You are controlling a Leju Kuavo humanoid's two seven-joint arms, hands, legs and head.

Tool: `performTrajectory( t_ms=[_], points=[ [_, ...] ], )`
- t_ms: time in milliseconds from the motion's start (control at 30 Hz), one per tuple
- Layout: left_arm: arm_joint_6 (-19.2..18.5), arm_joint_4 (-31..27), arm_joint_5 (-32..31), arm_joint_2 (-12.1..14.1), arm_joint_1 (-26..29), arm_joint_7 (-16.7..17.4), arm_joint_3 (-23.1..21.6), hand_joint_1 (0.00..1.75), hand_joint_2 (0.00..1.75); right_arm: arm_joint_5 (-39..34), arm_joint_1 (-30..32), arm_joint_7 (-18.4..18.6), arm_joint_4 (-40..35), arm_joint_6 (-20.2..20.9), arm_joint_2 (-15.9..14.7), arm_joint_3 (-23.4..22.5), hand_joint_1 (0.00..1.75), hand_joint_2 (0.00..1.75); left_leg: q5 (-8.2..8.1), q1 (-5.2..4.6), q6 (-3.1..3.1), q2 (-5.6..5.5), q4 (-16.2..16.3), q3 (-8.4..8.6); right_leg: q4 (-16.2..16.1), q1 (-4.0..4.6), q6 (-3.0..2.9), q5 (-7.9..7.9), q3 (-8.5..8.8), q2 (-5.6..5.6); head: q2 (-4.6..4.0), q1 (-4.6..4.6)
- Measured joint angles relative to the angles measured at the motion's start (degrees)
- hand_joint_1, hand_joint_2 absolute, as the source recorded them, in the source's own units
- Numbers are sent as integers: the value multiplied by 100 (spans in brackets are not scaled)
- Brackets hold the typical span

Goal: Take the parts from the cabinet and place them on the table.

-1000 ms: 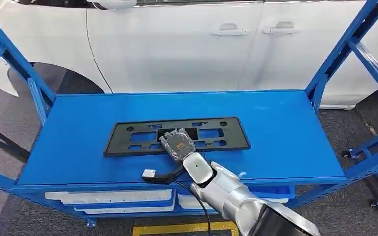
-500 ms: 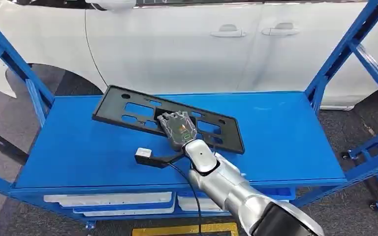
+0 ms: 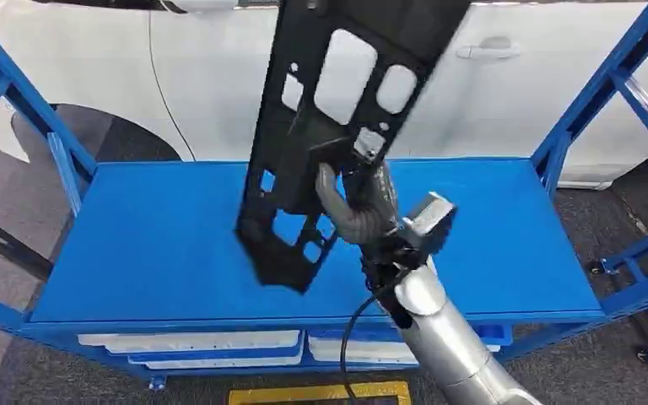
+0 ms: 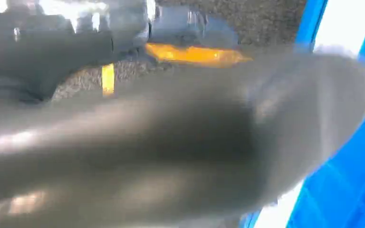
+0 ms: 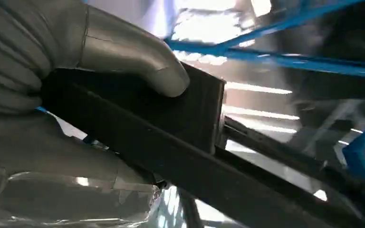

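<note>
- The blue shelf rack's top surface (image 3: 135,245) stands in front of a white car (image 3: 219,76).
- The black plate frame (image 3: 337,110) is off that surface, raised steeply on end above its middle.
- The right hand (image 3: 359,211) grips the frame's lower part, thumb (image 5: 138,57) pressed on it.
- Left hand (image 4: 171,142): a blur, cannot tell.

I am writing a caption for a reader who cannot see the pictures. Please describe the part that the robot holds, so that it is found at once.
Above the blue shelf top, in front of the white car, the right hand grips a black license plate bracket lifted nearly upright. It is a flat rectangular frame with several cut-out windows, the one dark part raised off the shelf.
</note>
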Motion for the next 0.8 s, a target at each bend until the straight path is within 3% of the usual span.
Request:
performTrajectory(
  t_ms=[33,67,100,133,200,233,267,300,333,400,433,533,567,600,633,700,733,767,800],
  points=[
    [-48,0,35,0,7,41,31,0,0,-316,183,-2,-299,277,-28,-94,175,175,7,-2,-29,-1,-34,22,-9,5,-27,-12,11,-1,0,18],
    [-80,0,50,13,28,93,57,0,0,-544,305,-2,-573,607,-61,-168,175,175,-24,-35,-59,-2,-24,35,-73,-67,-53,14,46,-21,2,26],
    [-91,0,50,13,53,135,74,0,0,-668,325,-35,-681,835,-83,-179,175,175,-111,-22,-87,13,75,8,-89,-78,-73,21,64,-15,0,22],
    [-114,0,50,13,54,203,83,0,0,-752,340,-172,-792,1201,-103,-181,175,175,-302,-13,-119,17,378,-122,-88,-83,-101,13,72,-11,0,-18],
    [-129,0,50,13,49,366,109,0,0,-612,483,-468,-1025,1924,-194,-194,175,175,-739,1,-169,18,1313,-569,-86,-69,-126,-4,85,-19,0,-20],
    [-111,2,52,13,59,456,122,0,0,-467,569,-581,-1163,2237,-240,-192,175,175,-850,1,-185,18,1691,-755,-80,-60,-132,-13,88,-24,0,-22],
    [-74,2,52,13,70,530,133,0,0,-381,630,-614,-1266,2448,-275,-175,175,175,-817,1,-187,18,1801,-818,-76,-58,-137,-18,94,-23,0,-22],
    [-29,2,59,17,72,600,140,0,0,-339,689,-647,-1360,2528,-310,-140,175,175,-646,0,-177,18,1621,-736,-72,-52,-132,-28,109,-19,0,-24],
    [-8,2,79,20,71,640,151,0,0,-328,723,-669,-1413,2576,-334,-135,175,175,-405,-1,-156,18,1223,-547,-65,-49,-126,-39,124,-14,0,-24],
    [54,2,129,31,65,692,186,0,0,-291,747,-704,-1500,2728,-400,-135,175,175,50,-7,-84,19,165,-4,-57,-39,-107,-64,168,-9,0,-24],
    [103,2,161,37,61,716,210,0,0,-278,761,-713,-1516,2852,-430,-137,175,175,-39,-47,-46,22,-18,92,-43,-1,-77,-66,170,-11,0,-15],
    [212,2,225,37,78,791,297,0,0,-243,756,-715,-1513,3173,-501,-183,175,175,29,-71,23,7,-10,72,-49,-32,10,-19,158,-10,0,-17],
    [243,2,234,37,91,817,312,0,0,-252,729,-715,-1509,3192,-511,-210,175,175,73,-29,78,9,-66,72,-51,-7,40,-9,156,-6,0,-17],
    [269,2,251,37,90,852,337,0,0,-278,676,-717,-1494,3177,-533,-223,175,175,121,-5,106,33,-109,74,11,-29,69,-112,133,-1,0,-20],
    [287,2,271,42,86,872,354,0,0,-296,598,-717,-1476,3115,-555,-216,175,175,150,-7,143,36,-122,44,208,-35,101,-333,43,-10,0,7],
    [332,2,284,52,75,911,397,0,0,-355,493,-717,-1426,2922,-625,-186,175,175,201,-15,171,45,-110,-42,1144,-79,151,-899,-313,-10,0,11],
    [352,2,288,63,73,944,417,0,0,-383,472,-717,-1404,2813,-664,-159,175,175,229,-17,171,45,-103,-91,1600,-95,174,-1089,-474,-10,0,9],
    [365,2,288,68,81,973,426,0,0,-403,453,-717,-1387,2723,-708,-120,175,175,262,-17,168,45,-88,-138,1811,-106,189,-1127,-518,-11,0,11],
    [374,2,288,70,89,994,430,0,0,-414,428,-717,-1374,2650,-745,-72,175,175,288,-16,158,44,-75,-183,1716,-122,201,-1037,-421,-12,0,13]
  ],
)
